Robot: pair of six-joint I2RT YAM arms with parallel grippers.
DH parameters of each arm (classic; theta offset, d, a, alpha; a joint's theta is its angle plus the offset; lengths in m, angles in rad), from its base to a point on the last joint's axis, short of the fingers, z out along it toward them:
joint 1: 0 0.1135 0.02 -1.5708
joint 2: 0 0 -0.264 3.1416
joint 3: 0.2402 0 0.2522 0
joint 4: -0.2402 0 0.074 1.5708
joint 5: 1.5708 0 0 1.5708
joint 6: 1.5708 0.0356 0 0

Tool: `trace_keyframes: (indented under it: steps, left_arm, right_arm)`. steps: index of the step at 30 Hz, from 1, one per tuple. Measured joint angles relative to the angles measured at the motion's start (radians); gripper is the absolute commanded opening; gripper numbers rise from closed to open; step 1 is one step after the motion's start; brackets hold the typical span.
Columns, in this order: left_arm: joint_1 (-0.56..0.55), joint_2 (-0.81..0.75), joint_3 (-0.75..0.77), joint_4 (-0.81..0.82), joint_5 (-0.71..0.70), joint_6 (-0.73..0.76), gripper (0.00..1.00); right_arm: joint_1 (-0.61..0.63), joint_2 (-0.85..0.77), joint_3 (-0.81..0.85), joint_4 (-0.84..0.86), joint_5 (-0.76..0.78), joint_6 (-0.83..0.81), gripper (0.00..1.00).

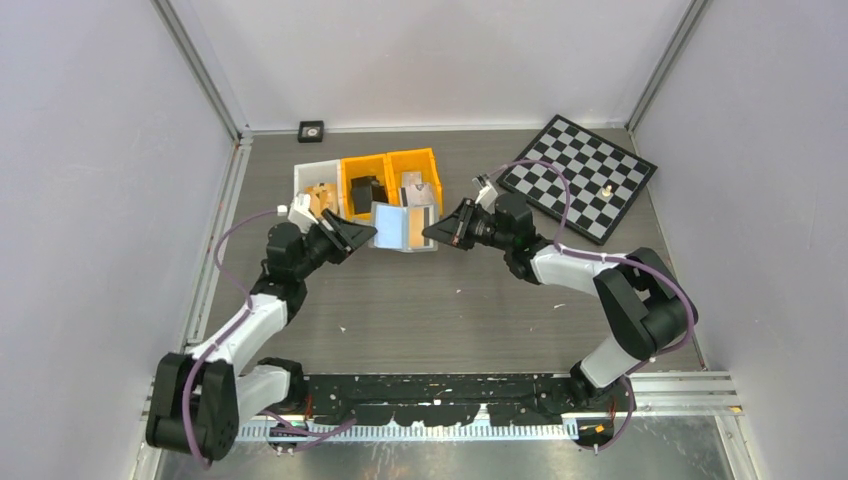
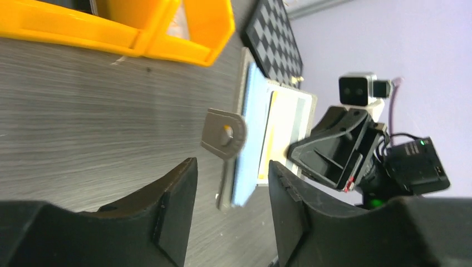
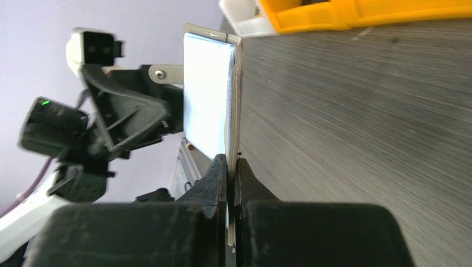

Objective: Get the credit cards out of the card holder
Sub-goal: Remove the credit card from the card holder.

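Observation:
The card holder point(image 1: 424, 224) is held open above the table in front of the bins, a silver-grey case with a small tab point(image 2: 224, 133). A pale blue credit card point(image 1: 388, 226) fills its left half; the same card point(image 3: 206, 100) faces the right wrist camera. A pale yellowish card face point(image 2: 286, 130) shows in the other half. My right gripper point(image 3: 231, 161) is shut on the thin edge of the card holder point(image 3: 237, 94). My left gripper point(image 2: 232, 167) is open, the holder's tabbed end lying between its fingers, apart from both pads. In the top view the left gripper point(image 1: 366, 233) and right gripper point(image 1: 432, 232) flank the holder.
Two orange bins point(image 1: 390, 175) and a white bin point(image 1: 315, 185) stand just behind the holder. A chessboard point(image 1: 585, 175) lies at the back right. A small black square object point(image 1: 311, 130) sits by the back wall.

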Motion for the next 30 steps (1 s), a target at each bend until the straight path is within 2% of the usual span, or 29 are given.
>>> trace_keyframes:
  steps: [2, 5, 8, 11, 15, 22, 30]
  left_arm:
    - [0.0, -0.065, 0.005, -0.103, -0.064, 0.039, 0.5]
    - [-0.002, -0.163, 0.006, -0.185, -0.115, 0.097, 0.36]
    - [-0.032, -0.224, 0.01, -0.187, -0.121, 0.151, 0.27]
    - [-0.103, -0.194, 0.026, -0.142, -0.087, 0.189, 0.22]
    - [-0.153, -0.055, 0.066, -0.076, -0.003, 0.201, 0.21]
    - [-0.154, 0.139, 0.083, 0.014, 0.1, 0.142, 0.21]
    - [-0.154, 0.175, 0.097, 0.065, 0.161, 0.098, 0.29]
  right_arm:
    - [0.0, -0.011, 0.001, -0.061, 0.029, -0.027, 0.01]
    - [0.0, -0.026, 0.006, -0.154, 0.074, -0.068, 0.01]
    - [0.006, -0.026, 0.018, -0.208, 0.098, -0.094, 0.0]
    - [0.019, -0.026, 0.029, -0.229, 0.104, -0.11, 0.01]
    - [0.042, -0.026, 0.033, -0.219, 0.085, -0.114, 0.0]
    - [0.05, -0.026, 0.032, -0.14, 0.036, -0.08, 0.0]
    - [0.046, -0.026, -0.001, 0.003, -0.026, 0.001, 0.0]
